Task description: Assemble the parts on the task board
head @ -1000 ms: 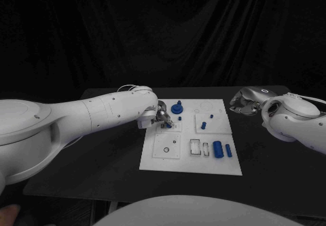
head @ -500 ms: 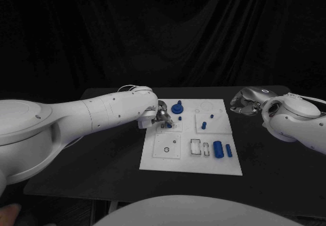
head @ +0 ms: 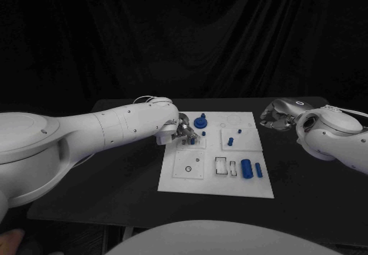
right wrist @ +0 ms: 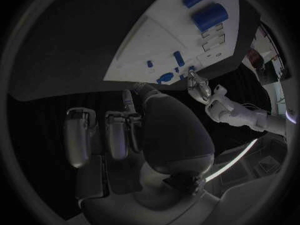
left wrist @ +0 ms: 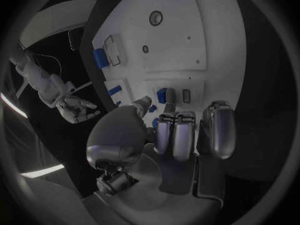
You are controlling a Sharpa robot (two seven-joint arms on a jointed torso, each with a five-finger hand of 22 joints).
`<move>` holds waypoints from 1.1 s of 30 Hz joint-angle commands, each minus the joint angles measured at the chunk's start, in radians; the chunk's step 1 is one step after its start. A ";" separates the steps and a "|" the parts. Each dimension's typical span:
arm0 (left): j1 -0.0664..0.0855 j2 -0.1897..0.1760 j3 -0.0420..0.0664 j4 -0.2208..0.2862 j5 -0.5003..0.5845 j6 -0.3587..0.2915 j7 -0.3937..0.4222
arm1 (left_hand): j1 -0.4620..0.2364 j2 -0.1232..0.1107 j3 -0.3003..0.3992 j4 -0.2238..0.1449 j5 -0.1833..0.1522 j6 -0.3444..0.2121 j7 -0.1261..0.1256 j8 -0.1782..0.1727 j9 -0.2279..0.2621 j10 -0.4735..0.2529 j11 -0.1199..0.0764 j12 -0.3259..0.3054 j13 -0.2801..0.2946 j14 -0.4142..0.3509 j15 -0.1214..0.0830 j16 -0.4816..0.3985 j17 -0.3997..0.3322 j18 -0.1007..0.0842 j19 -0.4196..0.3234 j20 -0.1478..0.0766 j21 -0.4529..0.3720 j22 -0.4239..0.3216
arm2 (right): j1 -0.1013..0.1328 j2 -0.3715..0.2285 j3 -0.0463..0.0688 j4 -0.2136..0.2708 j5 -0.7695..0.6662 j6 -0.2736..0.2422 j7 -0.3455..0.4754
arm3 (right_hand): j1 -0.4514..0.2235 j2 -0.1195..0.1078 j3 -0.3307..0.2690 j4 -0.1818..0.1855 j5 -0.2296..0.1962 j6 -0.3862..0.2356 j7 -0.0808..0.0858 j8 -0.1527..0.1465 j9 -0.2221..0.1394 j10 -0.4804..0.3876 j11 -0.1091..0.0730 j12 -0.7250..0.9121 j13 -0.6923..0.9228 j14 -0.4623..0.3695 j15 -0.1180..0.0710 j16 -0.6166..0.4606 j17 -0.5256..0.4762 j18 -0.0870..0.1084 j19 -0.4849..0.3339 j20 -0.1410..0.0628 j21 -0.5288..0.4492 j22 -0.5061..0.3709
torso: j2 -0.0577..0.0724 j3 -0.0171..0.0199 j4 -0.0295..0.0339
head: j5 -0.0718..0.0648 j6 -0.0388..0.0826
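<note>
The left hand [head: 180,132] pinches a small blue part [left wrist: 164,94] over the task board [head: 215,186] near its far left corner, seemingly mid-insertion, needing careful downward seating, while the right hand [head: 276,116] idles empty, fingers loosely apart.

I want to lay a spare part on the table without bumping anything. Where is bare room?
Bare table lies left of the task board, below the left arm, and right of it, below the right hand. It is crowded around the left hand, over the board's far-left parts.

Bulky white arms [head: 92,133], silver many-fingered hands [left wrist: 181,130], thin white cable [head: 145,99]
</note>
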State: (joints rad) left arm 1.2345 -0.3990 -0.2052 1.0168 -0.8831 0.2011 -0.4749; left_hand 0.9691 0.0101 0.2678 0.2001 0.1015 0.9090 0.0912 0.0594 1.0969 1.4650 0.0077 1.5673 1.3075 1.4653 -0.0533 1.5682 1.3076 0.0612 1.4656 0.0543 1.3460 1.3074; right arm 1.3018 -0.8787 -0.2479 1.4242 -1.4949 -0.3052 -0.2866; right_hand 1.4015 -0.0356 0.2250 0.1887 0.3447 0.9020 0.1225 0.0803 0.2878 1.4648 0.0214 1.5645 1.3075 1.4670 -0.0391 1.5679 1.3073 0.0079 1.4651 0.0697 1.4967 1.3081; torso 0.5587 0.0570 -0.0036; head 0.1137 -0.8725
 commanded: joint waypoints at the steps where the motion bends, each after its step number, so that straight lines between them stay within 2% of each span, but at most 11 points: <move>1: -0.014 0.001 -0.006 0.001 0.001 0.014 -0.022 | -0.010 0.000 -0.006 -0.002 -0.005 -0.005 0.002 0.004 -0.001 0.106 0.007 0.004 0.263 0.105 0.009 0.003 0.263 -0.009 0.016 0.010 -0.003 0.194 | -0.002 -0.001 0.001 0.000 -0.004 0.008 -0.015 | 0.003 -0.004 0.008 0.000 0.005 0.005 0.001 -0.007 -0.001 0.092 0.008 -0.006 0.251 0.104 0.007 0.003 0.263 0.016 0.048 0.009 -0.006 0.231 | 0.000 0.0000 -0.0007 | 0.001 0.000; 13: -0.015 -0.009 -0.006 0.012 0.001 0.000 -0.029 | -0.008 0.020 -0.043 -0.001 -0.003 0.032 -0.010 0.033 0.015 0.106 -0.002 0.004 0.263 0.105 0.003 0.003 0.263 -0.009 0.019 0.006 0.001 0.195 | -0.002 -0.003 0.001 0.002 -0.004 0.013 -0.015 | 0.003 -0.004 0.008 0.000 0.005 0.005 0.001 -0.007 -0.001 0.092 0.008 -0.006 0.251 0.104 0.007 0.003 0.263 0.016 0.048 0.009 -0.006 0.231 | -0.001 0.0003 0.0012 | 0.003 0.000; 17: -0.016 -0.015 -0.006 0.019 0.001 -0.016 -0.020 | 0.012 0.043 -0.086 -0.016 0.010 0.016 -0.023 0.105 0.151 0.106 -0.014 0.004 0.263 0.105 -0.008 0.003 0.263 -0.011 0.022 -0.005 0.008 0.197 | -0.002 -0.004 0.001 0.003 -0.004 0.014 -0.016 | 0.003 -0.004 0.008 -0.001 0.005 0.005 0.001 -0.007 -0.001 0.092 0.008 -0.006 0.251 0.104 0.007 0.003 0.263 0.016 0.048 0.009 -0.006 0.231 | 0.000 0.0001 0.0013 | 0.003 0.000; 18: -0.016 -0.018 -0.006 0.021 0.001 -0.024 -0.015 | 0.024 0.053 -0.102 -0.023 0.017 -0.001 -0.027 0.148 0.223 0.106 -0.018 0.004 0.263 0.105 -0.012 0.003 0.263 -0.011 0.024 -0.009 0.010 0.197 | -0.002 -0.005 0.001 0.004 -0.004 0.014 -0.016 | 0.002 -0.005 0.009 -0.001 0.005 0.005 0.001 -0.007 -0.002 0.091 0.008 -0.006 0.251 0.104 0.007 0.003 0.263 0.016 0.047 0.009 -0.007 0.230 | 0.000 -0.0003 0.0014 | 0.003 0.000; 19: -0.016 -0.020 -0.006 0.023 0.001 -0.031 -0.011 | 0.028 0.055 -0.107 -0.026 0.019 -0.007 -0.028 0.164 0.240 0.106 -0.019 0.004 0.263 0.105 -0.013 0.003 0.263 -0.012 0.025 -0.010 0.012 0.198 | -0.002 -0.006 0.001 0.004 -0.004 0.014 -0.016 | 0.002 -0.005 0.009 -0.001 0.005 0.005 0.001 -0.007 -0.002 0.091 0.008 -0.006 0.251 0.104 0.007 0.003 0.263 0.016 0.047 0.009 -0.007 0.230 | 0.000 -0.0001 0.0017 | 0.003 0.000; 22: -0.016 -0.027 -0.006 0.030 0.001 -0.058 0.010 | 0.035 0.059 -0.116 -0.031 0.021 -0.012 -0.032 0.203 0.245 0.106 -0.022 0.004 0.263 0.105 -0.016 0.003 0.263 -0.012 0.027 -0.012 0.015 0.199 | -0.002 -0.008 0.001 0.006 -0.004 0.014 -0.016 | 0.002 -0.005 0.009 -0.001 0.005 0.005 0.001 -0.007 -0.002 0.091 0.008 -0.006 0.251 0.104 0.007 0.003 0.263 0.016 0.047 0.009 -0.007 0.230 | 0.000 0.0001 0.0010 | 0.001 0.000; 23: -0.016 -0.029 -0.006 0.032 -0.005 -0.067 0.020 | 0.038 0.062 -0.126 -0.033 0.022 -0.025 -0.034 0.241 0.244 0.106 -0.024 0.004 0.263 0.105 -0.019 0.003 0.263 -0.013 0.028 -0.013 0.019 0.200 | -0.002 -0.009 0.001 0.006 -0.004 0.014 -0.016 | 0.002 -0.005 0.009 -0.001 0.005 0.005 0.001 -0.007 -0.002 0.091 0.008 -0.006 0.251 0.104 0.007 0.003 0.263 0.016 0.047 0.009 -0.007 0.230 | 0.000 0.0002 0.0013 | 0.001 0.000; 24: -0.016 -0.032 -0.006 0.036 -0.017 -0.076 0.031 | 0.040 0.063 -0.127 -0.034 0.022 -0.026 -0.036 0.248 0.244 0.106 -0.024 0.004 0.263 0.105 -0.018 0.003 0.263 -0.013 0.029 -0.014 0.019 0.200 | -0.002 -0.010 0.001 0.007 -0.004 0.014 -0.016 | 0.002 -0.005 0.009 -0.001 0.005 0.005 0.001 -0.007 -0.002 0.091 0.008 -0.006 0.251 0.104 0.007 0.003 0.263 0.016 0.047 0.009 -0.007 0.230 | 0.000 0.0002 0.0017 | 0.000 0.000; 26: -0.016 -0.040 -0.006 0.049 -0.055 -0.112 0.066 | 0.040 0.068 -0.143 -0.032 0.020 -0.034 -0.042 0.312 0.244 0.106 -0.031 0.004 0.263 0.105 -0.023 0.003 0.263 -0.014 0.033 -0.019 0.026 0.202 | -0.002 -0.012 0.001 0.008 -0.004 0.012 -0.016 | 0.002 -0.005 0.009 -0.001 0.005 0.005 0.001 -0.007 -0.002 0.091 0.008 -0.006 0.251 0.104 0.007 0.003 0.263 0.016 0.047 0.009 -0.007 0.230 | 0.000 0.0000 0.0012 | 0.000 0.000; 30: -0.015 -0.056 -0.006 0.073 -0.091 -0.165 0.119 | 0.050 0.069 -0.158 -0.030 0.031 -0.037 -0.050 0.376 0.243 0.106 -0.039 0.004 0.263 0.105 -0.030 0.003 0.263 -0.019 0.042 -0.025 0.047 0.208 | -0.002 -0.016 0.001 0.011 -0.004 0.008 -0.015 | 0.002 -0.005 0.009 -0.002 0.005 0.004 0.001 -0.007 -0.002 0.091 0.008 -0.007 0.250 0.104 0.007 0.003 0.263 0.016 0.047 0.010 -0.007 0.230 | 0.000 0.0000 0.0012 | 0.000 0.000; 33: -0.015 -0.071 -0.006 0.095 -0.107 -0.217 0.163 | 0.049 0.070 -0.168 -0.024 0.030 -0.039 -0.054 0.402 0.243 0.106 -0.042 0.004 0.263 0.105 -0.033 0.003 0.263 -0.020 0.044 -0.028 0.052 0.210 | -0.002 -0.020 0.001 0.013 -0.004 0.004 -0.014 | 0.002 -0.005 0.009 -0.002 0.005 0.004 0.001 -0.007 -0.002 0.091 0.008 -0.007 0.250 0.104 0.007 0.003 0.263 0.016 0.047 0.010 -0.007 0.230 | 0.000 -0.0002 0.0010 | 0.004 0.000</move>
State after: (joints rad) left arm 1.2196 -0.4686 -0.2122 1.1025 -0.9423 0.0755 -0.4035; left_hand 1.0090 0.0790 0.1041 0.1761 0.1303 0.8718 0.0428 0.4567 1.3079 1.4669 -0.0267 1.5673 1.3075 1.4671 -0.0806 1.5682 1.3074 0.0611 1.4672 0.0339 1.3943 1.3073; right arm 1.3018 -0.8964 -0.2479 1.4347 -1.4949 -0.2980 -0.2877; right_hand 1.4015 -0.0356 0.2278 0.1860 0.3445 0.9019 0.1225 0.0764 0.2868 1.4648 0.0214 1.5645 1.3074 1.4671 -0.0391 1.5679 1.3073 0.0077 1.4687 0.0734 1.4927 1.3077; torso 0.5587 0.0570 -0.0021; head 0.1146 -0.8725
